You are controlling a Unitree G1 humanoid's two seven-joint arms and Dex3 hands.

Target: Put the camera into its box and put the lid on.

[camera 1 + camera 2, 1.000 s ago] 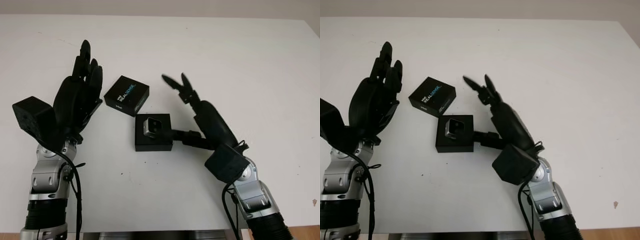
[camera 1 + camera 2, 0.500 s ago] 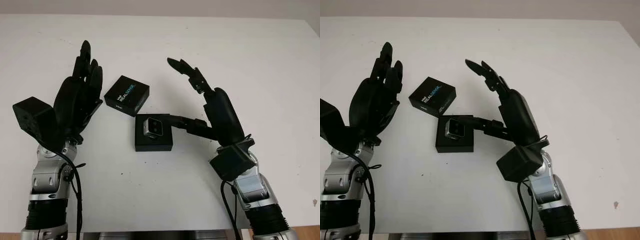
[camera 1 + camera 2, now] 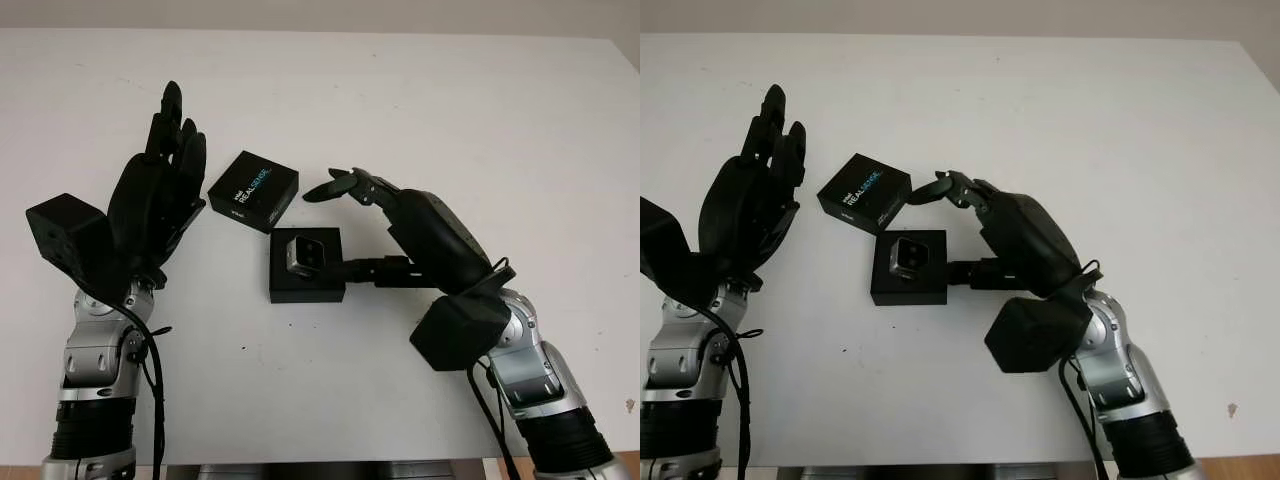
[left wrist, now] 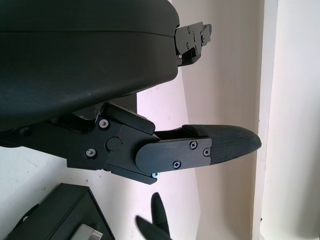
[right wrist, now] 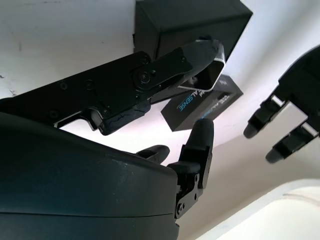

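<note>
Camera (image 3: 304, 252) sits in the open black box (image 3: 307, 267) mid-table (image 3: 480, 120). Lid (image 3: 254, 190), printed side up, lies just beside the box's far-left corner, not on it. Right hand (image 3: 385, 215) open, holding nothing, just right of the box. Left hand (image 3: 152, 205) open, raised left of the lid.

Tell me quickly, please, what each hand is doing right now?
Left hand: open, raised left of the lid.
Right hand: open, beside the box, holding nothing.
</note>
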